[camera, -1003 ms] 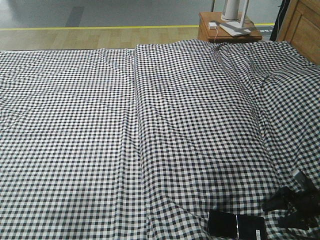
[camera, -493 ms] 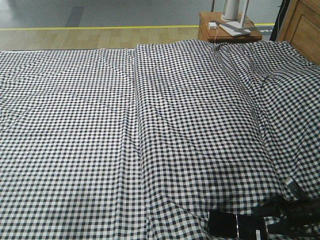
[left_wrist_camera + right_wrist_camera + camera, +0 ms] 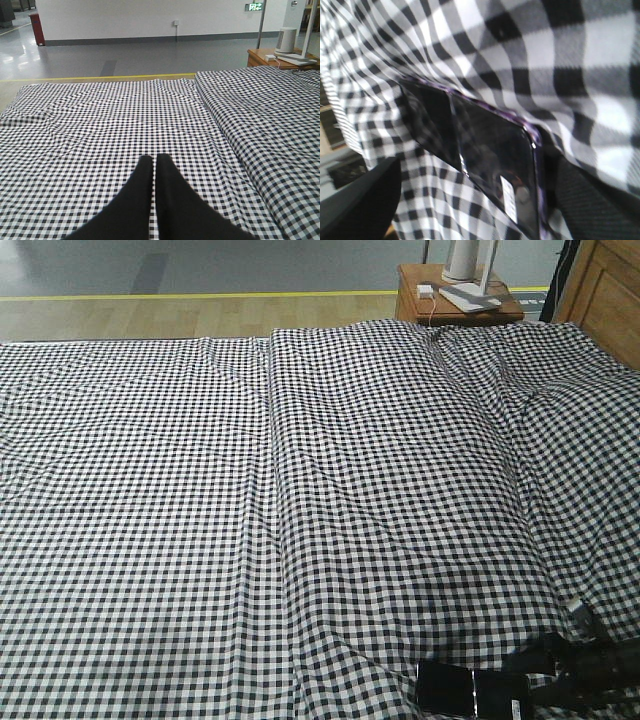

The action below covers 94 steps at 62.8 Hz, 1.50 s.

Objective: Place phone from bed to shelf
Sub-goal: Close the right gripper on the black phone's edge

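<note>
Near bed point(image 3: 300, 490) edge | right gripper point(image 3: 535, 685) now lower, straddling phone point(image 3: 470, 690)

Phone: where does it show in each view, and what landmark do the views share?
Front: phone at the bottom edge, right of centre.
Left wrist: not in it.
Right wrist: phone fills the centre, lying diagonally.
Shared landmark: the checked bed.
</note>
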Motion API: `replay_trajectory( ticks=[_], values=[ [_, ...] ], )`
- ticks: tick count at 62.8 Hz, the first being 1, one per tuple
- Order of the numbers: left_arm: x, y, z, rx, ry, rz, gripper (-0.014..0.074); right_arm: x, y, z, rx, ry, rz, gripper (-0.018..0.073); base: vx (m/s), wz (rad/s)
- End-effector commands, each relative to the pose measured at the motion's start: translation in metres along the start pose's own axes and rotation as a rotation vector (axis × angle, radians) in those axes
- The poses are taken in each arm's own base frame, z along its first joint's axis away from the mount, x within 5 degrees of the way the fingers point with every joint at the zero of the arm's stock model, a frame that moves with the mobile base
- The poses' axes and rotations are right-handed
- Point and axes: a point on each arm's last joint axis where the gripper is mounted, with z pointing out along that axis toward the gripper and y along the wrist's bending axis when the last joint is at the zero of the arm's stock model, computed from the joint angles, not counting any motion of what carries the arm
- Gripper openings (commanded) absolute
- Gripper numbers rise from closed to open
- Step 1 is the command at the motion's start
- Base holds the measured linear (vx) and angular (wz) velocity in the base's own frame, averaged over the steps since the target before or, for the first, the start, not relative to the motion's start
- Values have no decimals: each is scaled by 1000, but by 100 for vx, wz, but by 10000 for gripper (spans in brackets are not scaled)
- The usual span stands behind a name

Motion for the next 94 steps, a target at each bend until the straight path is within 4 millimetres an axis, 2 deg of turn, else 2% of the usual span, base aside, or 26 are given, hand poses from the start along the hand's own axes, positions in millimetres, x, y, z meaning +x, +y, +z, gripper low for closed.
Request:
replay_trajectory(
  ticks=[1, 20, 39, 51, 60, 66, 83, 94],
  values=[
    [-4, 0, 0, -3, -71, -9, 1, -10, 15, -14, -81, -43, -24, 594, 0, 0],
    [-4, 0, 0, -3, -71, -9, 1, -4, 21, 3, -237, -19, -14, 594, 0, 0],
    [-4, 0, 0, -3, -71, -9, 1, -8, 49, 37, -249, 63, -108, 594, 0, 0],
    [-4, 0, 0, -3, -71, -9, 1, -11, 55, 44, -261, 46, -113, 573, 0, 0],
    [-4, 0, 0, -3, -71, -9, 1, -11, 56, 43, -273, 40, -108, 493, 0, 0],
    [-4, 0, 0, -3, -71, -9, 1, -11, 57, 43, -278, 41, -111, 391, 0, 0],
    [-4, 0, 0, -3, -71, -9, 1, -10, 61, 41, -315, 51, -121, -17, 0, 0],
    [-4, 0, 0, -3, -71, -9, 1, -16, 69, 32, -304, 42, -122, -11, 0, 0]
  ],
)
